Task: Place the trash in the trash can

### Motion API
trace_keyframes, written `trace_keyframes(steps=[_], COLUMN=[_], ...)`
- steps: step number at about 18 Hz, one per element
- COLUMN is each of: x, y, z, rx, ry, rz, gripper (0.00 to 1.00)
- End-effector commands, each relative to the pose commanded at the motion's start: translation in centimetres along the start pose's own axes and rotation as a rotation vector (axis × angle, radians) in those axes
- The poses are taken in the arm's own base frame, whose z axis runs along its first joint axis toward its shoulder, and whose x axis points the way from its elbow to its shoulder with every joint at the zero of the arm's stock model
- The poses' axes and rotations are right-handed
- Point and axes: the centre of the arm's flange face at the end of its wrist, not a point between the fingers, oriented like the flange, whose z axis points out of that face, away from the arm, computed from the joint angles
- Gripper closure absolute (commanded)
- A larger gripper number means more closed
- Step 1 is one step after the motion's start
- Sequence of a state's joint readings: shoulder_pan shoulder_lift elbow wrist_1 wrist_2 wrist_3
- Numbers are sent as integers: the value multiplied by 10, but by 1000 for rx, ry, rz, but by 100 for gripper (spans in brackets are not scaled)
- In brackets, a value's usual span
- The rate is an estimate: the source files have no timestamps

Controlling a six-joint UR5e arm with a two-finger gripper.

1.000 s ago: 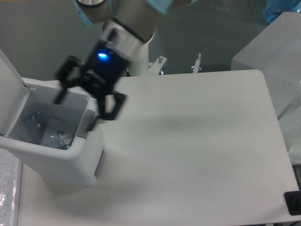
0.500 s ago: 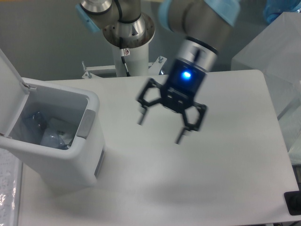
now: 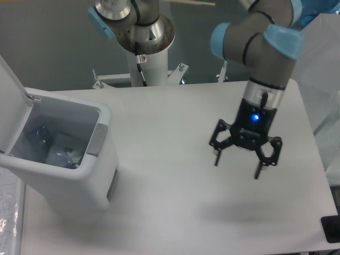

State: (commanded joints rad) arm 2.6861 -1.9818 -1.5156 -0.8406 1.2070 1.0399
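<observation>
The white trash can (image 3: 98, 183) stands at the table's left with its flip lid (image 3: 10, 101) raised and a grey latch panel (image 3: 96, 139) on its rim. Inside it lie translucent, bluish crushed plastic pieces (image 3: 53, 151), the trash; I cannot tell the bottle from the wrapper. My gripper (image 3: 237, 166) hangs open and empty above the right part of the table, far from the trash can, fingers pointing down.
The robot's base column (image 3: 142, 58) stands at the table's far edge. A translucent white box (image 3: 313, 69) sits beyond the right edge. A small black object (image 3: 332, 228) lies at the front right corner.
My gripper has swung from over the trash can's rim across the table to the right side, staying open and empty. The trash lies in the can throughout.
</observation>
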Motion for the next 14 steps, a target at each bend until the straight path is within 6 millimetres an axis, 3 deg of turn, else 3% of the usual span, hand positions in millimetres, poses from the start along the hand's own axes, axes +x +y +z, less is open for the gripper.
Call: trace_keyframes(steps=[4,6,9,14], x=[-1,-3,2,-1], y=[-4,0,-9,0], z=[2,7,4,5], rx=[-30,-100,-220,-311], ry=[-5,14,40,42], rz=[122,215,291,353], gripper=[0,0,0,0])
